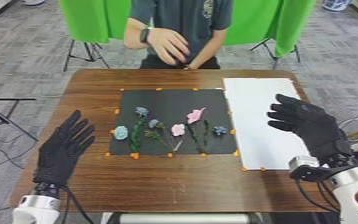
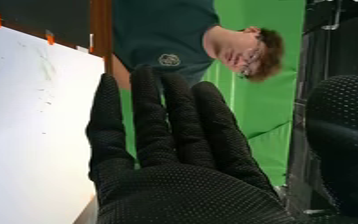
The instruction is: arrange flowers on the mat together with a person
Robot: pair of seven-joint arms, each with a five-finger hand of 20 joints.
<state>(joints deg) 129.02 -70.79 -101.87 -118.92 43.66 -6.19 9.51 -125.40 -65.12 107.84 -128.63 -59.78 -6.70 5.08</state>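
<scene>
On the black mat [image 1: 149, 97] lie several flowers: a pale teal bloom [image 1: 120, 132] at the left edge, blue ones [image 1: 142, 111] near it, a pink flower [image 1: 195, 115], a lighter pink one [image 1: 177, 130] and a small blue one [image 1: 220, 130] at the right, with green stems [image 1: 135, 137]. My left hand [image 1: 62, 150] is open at the table's left side, left of the mat. Over the white sheet's right edge my right hand [image 1: 307, 120] is open and holds nothing; in the right wrist view the right hand [image 2: 180, 192] has straight fingers. Across the table, a person's hand [image 1: 168, 45] is raised, away from the flowers.
A white sheet [image 1: 262, 110] lies right of the mat on the brown table [image 1: 193, 187]. Orange markers [image 1: 135, 155] line the edges of mat and sheet. Green cloth [image 1: 91, 20] hangs behind the person, and a stand [image 1: 11, 117] is at the left.
</scene>
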